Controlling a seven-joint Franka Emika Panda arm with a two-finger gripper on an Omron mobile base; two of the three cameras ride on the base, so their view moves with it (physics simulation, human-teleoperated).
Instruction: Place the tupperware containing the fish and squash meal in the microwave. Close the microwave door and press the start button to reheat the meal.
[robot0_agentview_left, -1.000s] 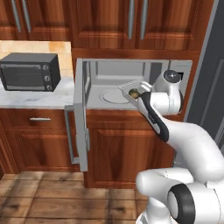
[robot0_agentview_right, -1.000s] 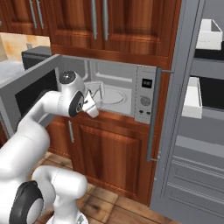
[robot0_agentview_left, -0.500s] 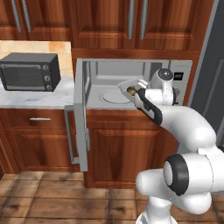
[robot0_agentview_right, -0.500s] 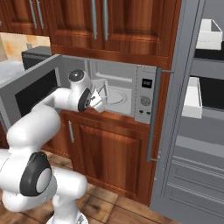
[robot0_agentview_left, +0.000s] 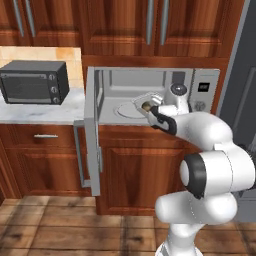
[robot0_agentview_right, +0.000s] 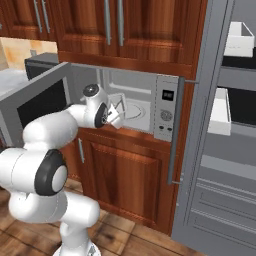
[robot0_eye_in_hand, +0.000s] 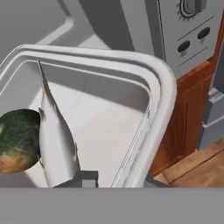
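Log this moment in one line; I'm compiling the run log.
phase: inserting | gripper: shut on tupperware | meal: inside | microwave door: open | start: unpressed

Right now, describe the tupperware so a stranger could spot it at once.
Find the wide silver microwave with its door swung open. At its mouth, the gripper holds the tupperware, a shallow pale tub carrying a fish and squash.

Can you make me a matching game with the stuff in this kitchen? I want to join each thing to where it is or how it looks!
Things:
1. tupperware
2. microwave door
3. dark countertop oven
4. white bin

Places or states:
A. swung wide open
B. on the pale counter
C. up on a shelf
D. held at the microwave's mouth

Pairs: 1-D, 2-A, 3-B, 4-C
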